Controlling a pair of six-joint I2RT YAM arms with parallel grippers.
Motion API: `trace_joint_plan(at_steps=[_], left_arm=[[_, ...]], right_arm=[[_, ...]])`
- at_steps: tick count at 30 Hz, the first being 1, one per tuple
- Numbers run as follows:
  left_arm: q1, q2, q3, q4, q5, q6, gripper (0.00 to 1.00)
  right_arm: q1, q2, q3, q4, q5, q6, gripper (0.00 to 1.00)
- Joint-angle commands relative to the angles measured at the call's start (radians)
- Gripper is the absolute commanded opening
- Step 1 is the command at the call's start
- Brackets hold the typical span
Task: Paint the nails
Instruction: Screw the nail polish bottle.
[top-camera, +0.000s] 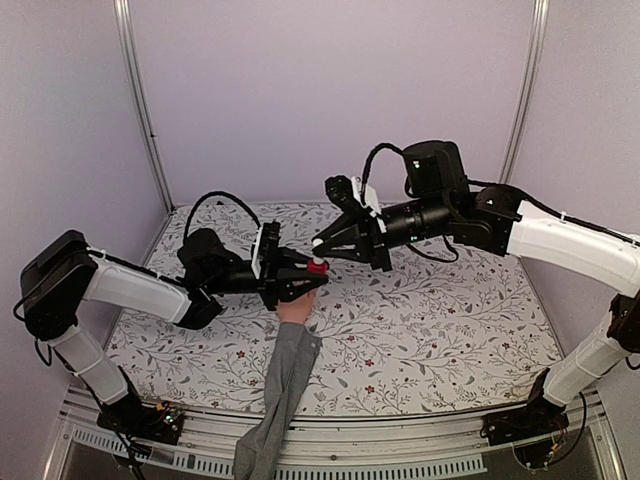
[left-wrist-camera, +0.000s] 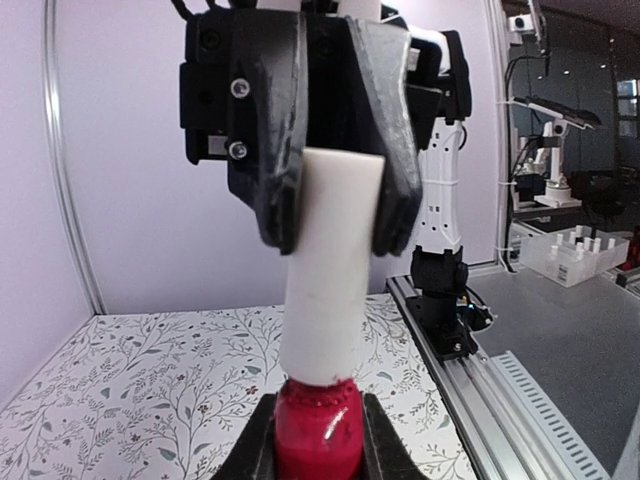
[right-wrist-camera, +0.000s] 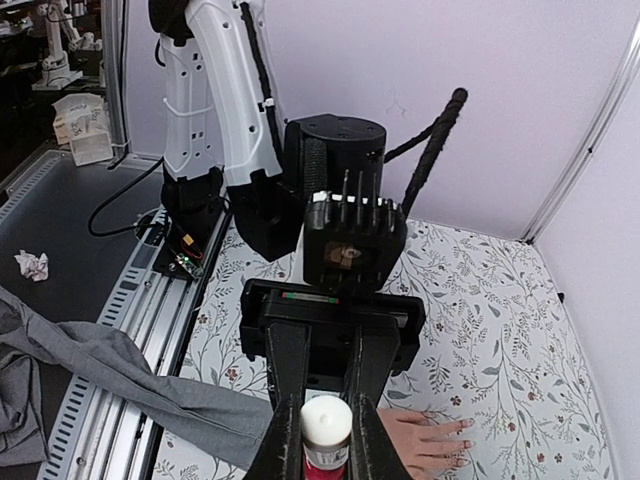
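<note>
Holding: left gripper (left-wrist-camera: 315, 450) clamped on small red polish bottle (left-wrist-camera: 317, 430) | right gripper (right-wrist-camera: 325, 440) clamped on tall white cap (left-wrist-camera: 325, 290) | tiny nails (right-wrist-camera: 463, 425), peach mannequin hand (right-wrist-camera: 420, 440), on counter (top-camera: 450, 320) just below | likely stiff, slick; hold cap.

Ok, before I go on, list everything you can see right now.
polish bottle: one, red, held above the mannequin hand
cap: one, white, on the polish bottle
mannequin hand: one, peach, flat on the tablecloth
nails: on its fingertips, count and colour too small to tell
sleeve: one, grey, trailing from the mannequin hand off the near edge
tablecloth: one, white floral, under everything
crumpled paper: one, white, on the dark surface beyond the tablecloth
left fingers: two, black, shut on the polish bottle
right fingers: two, black, shut on the cap
</note>
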Motion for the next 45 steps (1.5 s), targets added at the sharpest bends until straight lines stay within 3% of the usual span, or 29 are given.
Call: trace_joint_plan(at_steps=[1, 6, 16, 22, 30, 34, 39, 45], left_arm=[[0.008, -0.037, -0.012, 0.051, -0.169, -0.001, 0.00], [0.005, -0.018, -0.035, 0.157, -0.274, -0.036, 0.00], [-0.010, 0.030, -0.034, 0.181, -0.540, -0.009, 0.00], [-0.009, 0.056, -0.037, 0.195, -0.538, -0.013, 0.00], [0.020, 0.020, -0.041, 0.088, -0.406, 0.008, 0.00], [0.038, -0.002, -0.042, 0.038, -0.256, 0.021, 0.00], [0.042, -0.007, 0.001, -0.052, -0.003, 0.055, 0.00], [0.040, 0.030, 0.086, -0.128, 0.219, 0.018, 0.00]], right_arm=[[0.010, 0.016, -0.028, 0.038, 0.093, 0.057, 0.00], [0.009, 0.015, -0.072, 0.121, 0.228, 0.114, 0.00], [0.002, 0.058, -0.141, 0.262, 0.412, 0.277, 0.02], [0.001, 0.081, -0.138, 0.283, 0.414, 0.288, 0.16], [-0.031, 0.025, -0.156, 0.280, 0.349, 0.269, 0.43], [-0.042, -0.028, -0.196, 0.294, 0.208, 0.223, 0.57], [-0.044, -0.074, -0.218, 0.288, 0.064, 0.156, 0.60], [-0.044, -0.059, -0.150, 0.182, -0.114, 0.105, 0.50]])
